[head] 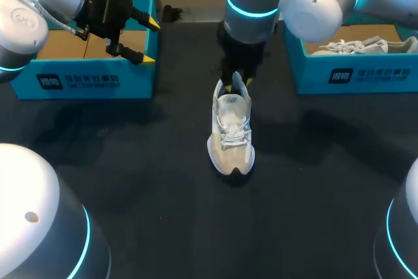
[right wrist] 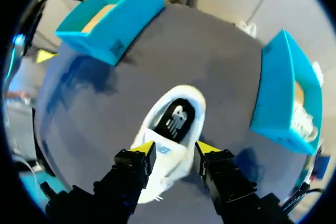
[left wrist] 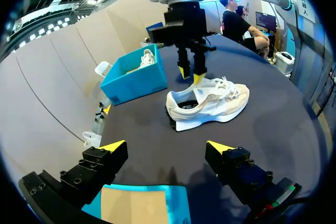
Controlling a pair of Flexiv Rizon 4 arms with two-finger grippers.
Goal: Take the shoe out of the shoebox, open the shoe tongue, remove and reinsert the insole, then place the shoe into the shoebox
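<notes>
Shoe (head: 230,132) near-far, toe toward robot; right gripper (right wrist: 175,149) apparently pinching tongue (left wrist: 202,94); left gripper (left wrist: 165,146) spread.

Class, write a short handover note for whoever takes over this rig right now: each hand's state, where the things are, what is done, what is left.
Left hand: open, holding nothing, over the left box.
Right hand: down at the tongue of the shoe; grip cannot be judged.
Shoe: upright on the table between the boxes, insole inside. Right box holds a second shoe.
Done: shoe is out of the box.
To do: open the tongue, pull and refit the insole (unless already done; cannot tell), box the shoe.
</notes>
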